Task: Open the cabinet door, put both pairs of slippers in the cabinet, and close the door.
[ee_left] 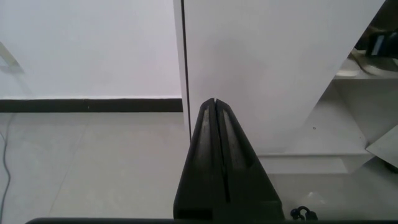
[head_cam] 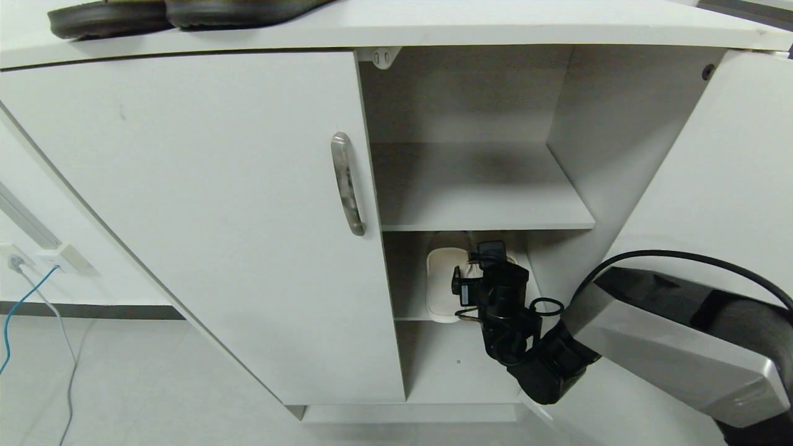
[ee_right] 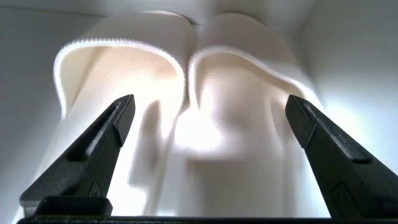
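On the middle shelf inside the cabinet (head_cam: 495, 25), past the swung-open right door (head_cam: 731, 167): white slippers (head_cam: 441, 285), side by side, toes inward. Right pincer (ee_right: 208, 106) just in front of them, spread wide apart, clamped on nothing, the pair straight ahead of the gap. Dark slippers (head_cam: 186, 12) up on the cabinet top. Left pincer (ee_left: 214, 106) pressed together, low over the floor (ee_left: 93, 162) beside the closed left door (head_cam: 186, 217).

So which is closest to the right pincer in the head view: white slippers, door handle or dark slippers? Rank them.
1. White slippers, on the middle shelf, right beside the right pincer.
2. Door handle, on the shut left door, higher up.
3. Dark slippers, on the cabinet top, far left.
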